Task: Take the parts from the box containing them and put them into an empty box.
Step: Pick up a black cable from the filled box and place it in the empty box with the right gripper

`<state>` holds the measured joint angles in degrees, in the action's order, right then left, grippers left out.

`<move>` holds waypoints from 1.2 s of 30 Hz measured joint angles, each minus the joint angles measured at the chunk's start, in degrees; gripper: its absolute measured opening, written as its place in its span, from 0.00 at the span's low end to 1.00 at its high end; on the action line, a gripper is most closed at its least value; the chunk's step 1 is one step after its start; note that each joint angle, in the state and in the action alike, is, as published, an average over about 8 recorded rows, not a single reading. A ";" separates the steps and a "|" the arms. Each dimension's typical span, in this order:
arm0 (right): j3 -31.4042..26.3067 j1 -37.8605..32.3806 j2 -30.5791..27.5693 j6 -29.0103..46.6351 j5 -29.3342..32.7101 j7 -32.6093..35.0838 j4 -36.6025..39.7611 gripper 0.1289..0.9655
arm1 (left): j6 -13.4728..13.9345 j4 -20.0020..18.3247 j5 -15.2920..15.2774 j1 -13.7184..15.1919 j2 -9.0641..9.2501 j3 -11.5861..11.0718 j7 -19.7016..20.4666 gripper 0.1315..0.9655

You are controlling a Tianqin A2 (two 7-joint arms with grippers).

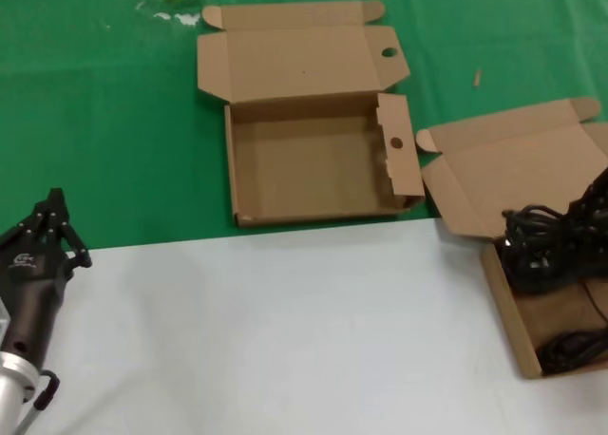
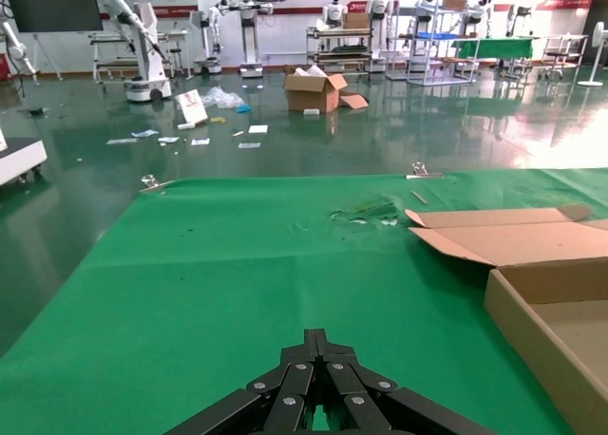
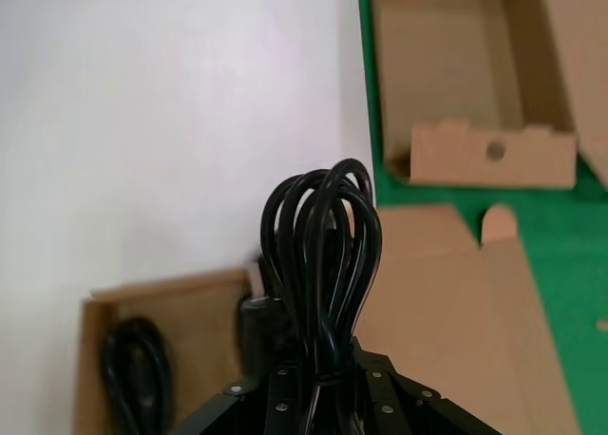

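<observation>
Only right wrist view shows right tool clamping cable bundle; left tool closed.

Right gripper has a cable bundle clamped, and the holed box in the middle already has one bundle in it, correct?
Not quite. The right gripper does clamp a cable bundle, but the holed box holds nothing yet, as the head view shows. Another bundle lies in the source box.

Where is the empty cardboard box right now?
In the head view the empty box lies open at upper centre on the green cloth, left of the box of cables.
</observation>
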<state>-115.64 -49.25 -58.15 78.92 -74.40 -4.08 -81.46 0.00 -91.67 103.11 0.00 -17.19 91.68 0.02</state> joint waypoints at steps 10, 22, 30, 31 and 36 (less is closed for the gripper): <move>-7.08 -12.12 -5.02 9.95 -4.46 -7.36 -6.31 0.10 | 0.00 0.00 0.00 0.00 0.00 0.00 0.00 0.01; -9.73 -17.02 -2.64 10.70 -6.30 -8.56 -6.31 0.10 | 0.00 0.00 0.00 0.00 0.00 0.00 0.00 0.01; -9.55 -19.79 8.94 7.58 -3.77 -8.06 -2.57 0.10 | 0.00 0.00 0.00 0.00 0.00 0.00 0.00 0.01; -9.91 -20.23 10.85 6.92 -3.13 -7.85 -1.63 0.10 | 0.00 0.00 0.00 0.00 0.00 0.00 0.00 0.01; -12.60 -22.16 20.43 3.13 0.67 -5.82 4.94 0.10 | 0.00 0.00 0.00 0.00 0.00 0.00 0.00 0.01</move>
<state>-128.25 -71.41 -37.72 82.06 -73.73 -9.90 -76.52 0.00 -91.67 103.11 0.00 -17.19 91.68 0.02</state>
